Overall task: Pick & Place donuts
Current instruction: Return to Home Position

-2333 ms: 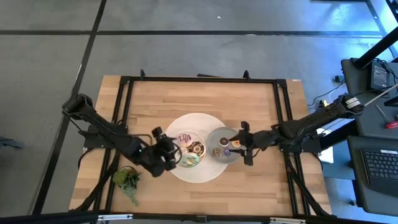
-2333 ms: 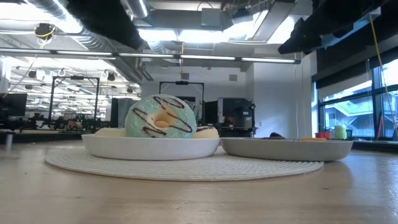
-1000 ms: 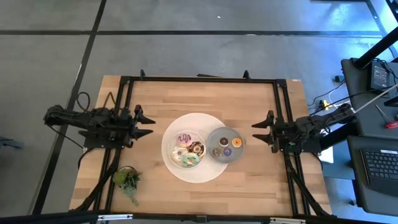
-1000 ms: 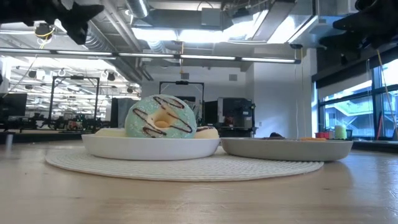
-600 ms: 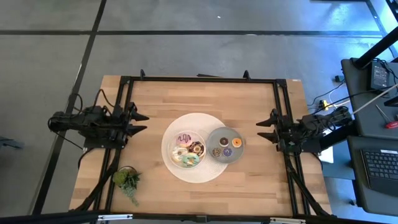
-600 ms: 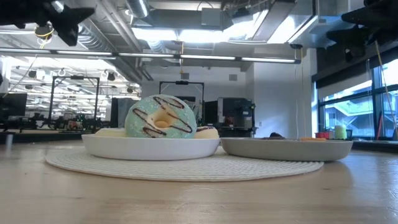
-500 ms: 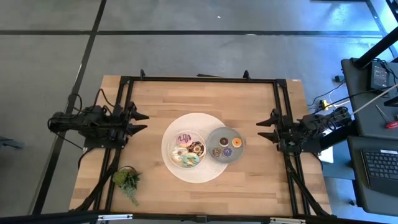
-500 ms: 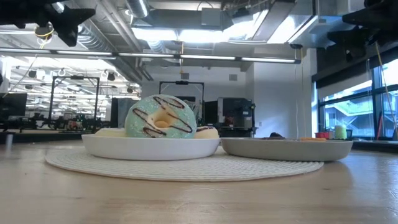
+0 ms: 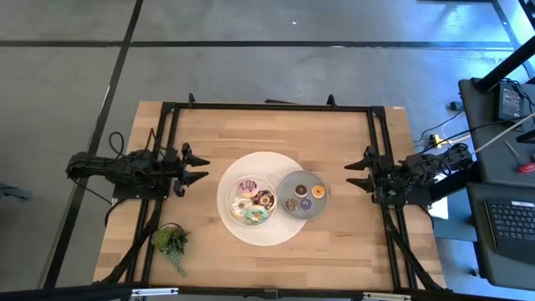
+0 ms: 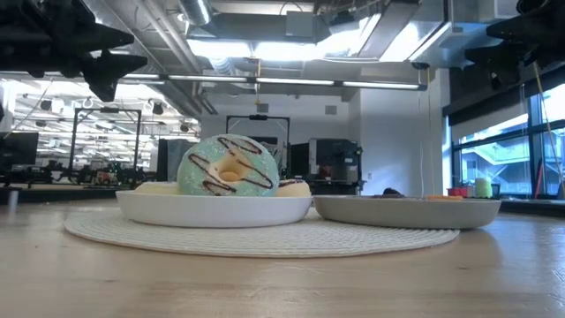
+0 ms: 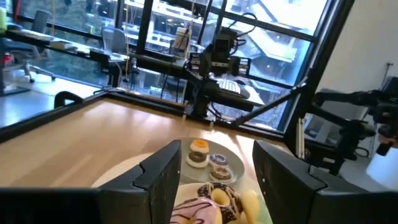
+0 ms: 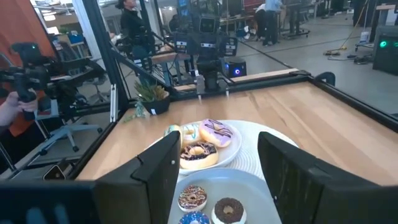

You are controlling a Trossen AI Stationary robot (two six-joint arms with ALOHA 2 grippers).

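Larger donuts, pink [image 9: 247,186], chocolate [image 9: 265,200] and green [image 9: 255,214], lie in a white dish [image 9: 232,194]. In the low view the green donut [image 10: 228,166] stands on edge in that dish. Mini donuts, brown [image 9: 299,190], orange [image 9: 318,191] and purple [image 9: 305,204], lie in the grey dish [image 9: 284,186] beside it. My left gripper [image 9: 197,165] hovers open over the table's left part, pointing at the dishes. My right gripper [image 9: 354,172] hovers open near the right edge, facing them. The left wrist view shows the gripper [image 11: 214,180] open; the right wrist view shows the gripper [image 12: 221,174] open.
Both dishes sit on a round white placemat [image 9: 276,232] at the table's middle. A small green plant [image 9: 171,242] stands at the near left corner. A black frame [image 9: 267,106] runs round the table. A person's hand [image 12: 11,107] shows beyond the table.
My left gripper drew back toward the table's left edge, then came back a little toward the dishes and sank lower. My right gripper withdrew slightly toward the right edge and then held still. The donuts and dishes have not moved.
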